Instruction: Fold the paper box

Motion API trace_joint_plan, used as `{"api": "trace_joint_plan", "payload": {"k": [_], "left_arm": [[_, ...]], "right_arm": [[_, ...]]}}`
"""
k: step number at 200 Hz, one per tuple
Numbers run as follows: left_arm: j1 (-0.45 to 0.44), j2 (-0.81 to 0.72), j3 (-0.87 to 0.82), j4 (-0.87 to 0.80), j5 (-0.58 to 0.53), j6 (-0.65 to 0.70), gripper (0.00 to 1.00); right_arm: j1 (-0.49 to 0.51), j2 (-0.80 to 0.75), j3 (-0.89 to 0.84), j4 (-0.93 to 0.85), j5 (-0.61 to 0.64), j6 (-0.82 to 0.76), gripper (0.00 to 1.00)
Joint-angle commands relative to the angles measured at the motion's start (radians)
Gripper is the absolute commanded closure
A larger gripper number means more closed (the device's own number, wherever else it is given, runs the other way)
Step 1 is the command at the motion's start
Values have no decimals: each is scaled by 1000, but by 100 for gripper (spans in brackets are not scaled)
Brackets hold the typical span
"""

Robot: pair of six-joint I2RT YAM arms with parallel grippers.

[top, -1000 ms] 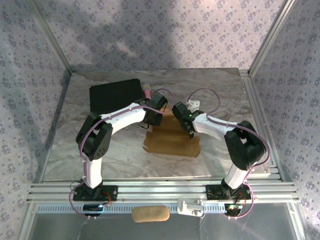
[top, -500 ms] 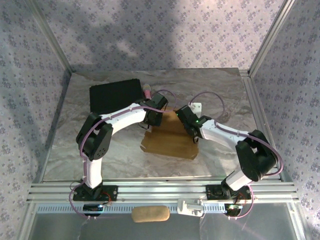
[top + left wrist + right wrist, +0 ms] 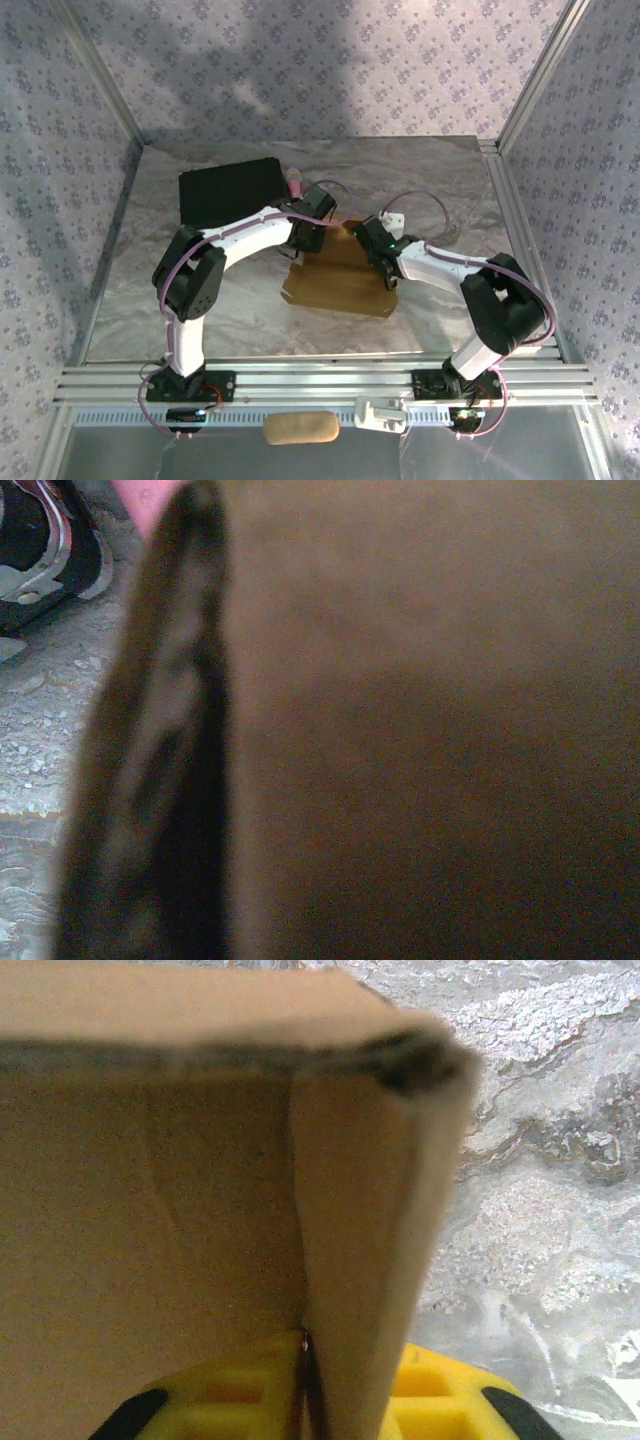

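We see three walls (image 3: 330, 60) papered in pale lilac with a small flower print, set between bare metal posts (image 3: 537, 75) at the corners. The bench (image 3: 230, 310) has a flat marble-patterned top, mottled grey and white up close. A ribbed metal rail (image 3: 320, 385) runs along its near edge. A soft bright patch lies on the back wall, with shade on either side.

Top view: I read soft, even light from above. Broad dim patches mottle the back wall (image 3: 200, 70). The marble-patterned table (image 3: 440, 190) has a mild sheen, no hard glare, and faint arm shadows.

Left wrist: dim. The paper box (image 3: 430, 720) sits too close to the lens, all blur, with a dark smear at left.

Right wrist: brighter. The table texture is crisp, the near cardboard soft.
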Motion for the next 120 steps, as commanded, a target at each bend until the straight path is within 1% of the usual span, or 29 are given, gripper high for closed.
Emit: {"api": "trace_joint_plan", "payload": {"k": [1,18,52,101,120], "left_arm": [[-6,-22,17,-49,-33,19,100],[-6,-21,16,-50,-32,19,100],[-6,-23,18,-49,-34,18,100],[-6,-23,23,-53,-44,15,100],[-6,-23,23,-52,-54,9,100]], "right_arm": [[-15,31,-8,-21,-5,44,84],[-19,41,-13,-25,1,55,87],[-19,63,4,-92,54,81,100],[4,84,19,-175,156,96,100],[24,75,20,-168,161,84,100]]}}
